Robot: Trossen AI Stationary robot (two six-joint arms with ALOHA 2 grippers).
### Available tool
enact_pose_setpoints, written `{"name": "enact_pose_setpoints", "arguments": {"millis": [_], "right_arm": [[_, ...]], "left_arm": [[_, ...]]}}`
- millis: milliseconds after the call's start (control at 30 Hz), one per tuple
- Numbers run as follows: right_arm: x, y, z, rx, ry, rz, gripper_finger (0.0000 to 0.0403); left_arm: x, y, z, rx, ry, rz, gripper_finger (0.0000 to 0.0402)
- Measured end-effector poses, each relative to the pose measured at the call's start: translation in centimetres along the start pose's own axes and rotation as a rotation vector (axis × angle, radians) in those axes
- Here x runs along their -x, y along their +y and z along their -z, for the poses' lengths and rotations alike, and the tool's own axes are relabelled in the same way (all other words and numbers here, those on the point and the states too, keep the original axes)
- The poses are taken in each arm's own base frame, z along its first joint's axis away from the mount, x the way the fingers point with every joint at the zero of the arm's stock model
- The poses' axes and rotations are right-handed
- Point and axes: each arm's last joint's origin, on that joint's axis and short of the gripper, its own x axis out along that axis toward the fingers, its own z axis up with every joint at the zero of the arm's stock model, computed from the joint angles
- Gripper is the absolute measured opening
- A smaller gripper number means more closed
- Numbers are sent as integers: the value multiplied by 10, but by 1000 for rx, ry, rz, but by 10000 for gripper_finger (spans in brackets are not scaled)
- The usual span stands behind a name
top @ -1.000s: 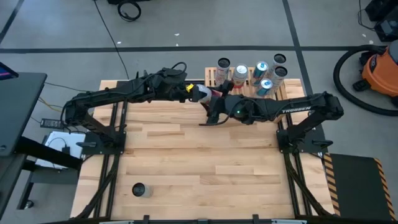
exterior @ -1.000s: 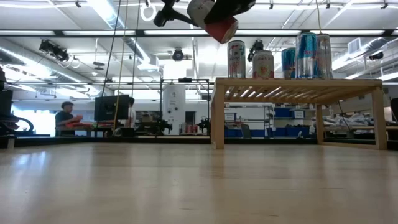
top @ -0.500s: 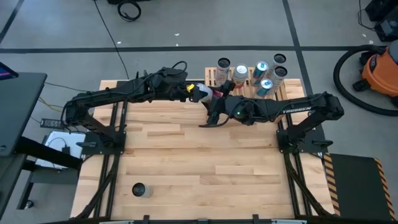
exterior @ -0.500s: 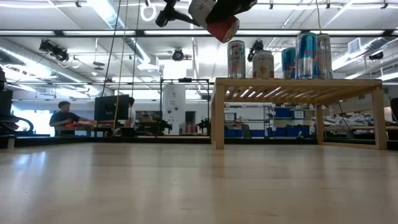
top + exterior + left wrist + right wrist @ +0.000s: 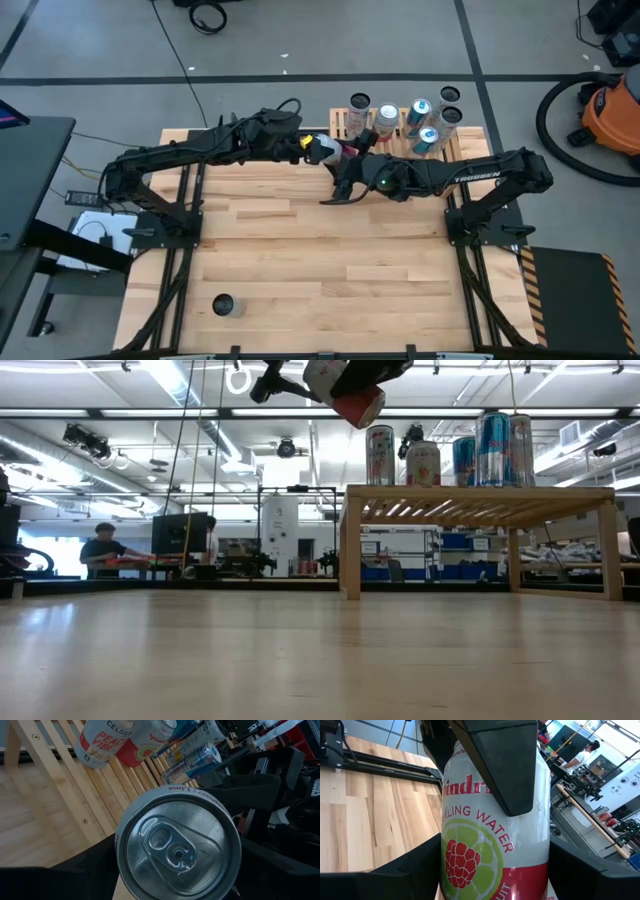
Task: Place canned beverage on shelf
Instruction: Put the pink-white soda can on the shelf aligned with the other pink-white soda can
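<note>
Near edge of the surface [image 5: 300, 260]: one spare can [image 5: 224, 305] stands well apart from both arms, untouched.

Mid-surface, in the air: the held can [image 5: 322, 149] is flanked by both tools. The right tool [image 5: 338, 158] is seen clamped across its body. The left tool [image 5: 306, 146] is set around its top end; clamped or slack cannot be told.

The can's long axis is tilted, not upright, with its red end pointed down toward the shelf [image 5: 480, 493].

Far side: six cans [image 5: 405, 122] are stood on the shelf, and bare slats are left at the end nearest the held can. The held can is carried above slat height, just off that end.

The right arm is judged nearer, so the can must be uprighted and carried a short way over those slats.
</note>
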Motion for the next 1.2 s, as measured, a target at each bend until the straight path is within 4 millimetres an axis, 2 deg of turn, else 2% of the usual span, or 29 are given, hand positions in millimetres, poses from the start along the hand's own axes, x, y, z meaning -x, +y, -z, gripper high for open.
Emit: {"name": "enact_pose_setpoints", "arguments": {"millis": [400,733,1200], "right_arm": [[5,5,-3,3,-15,-10,302],[5,4,-3,1,-8,32,302],[6,4,-3,-44,-4,45,302]], "left_arm": [[0,0,0,0,6,2,317],[0,-1,-3,-69,-20,16,318],[0,-1,-3,-77,14,48,319]]}}
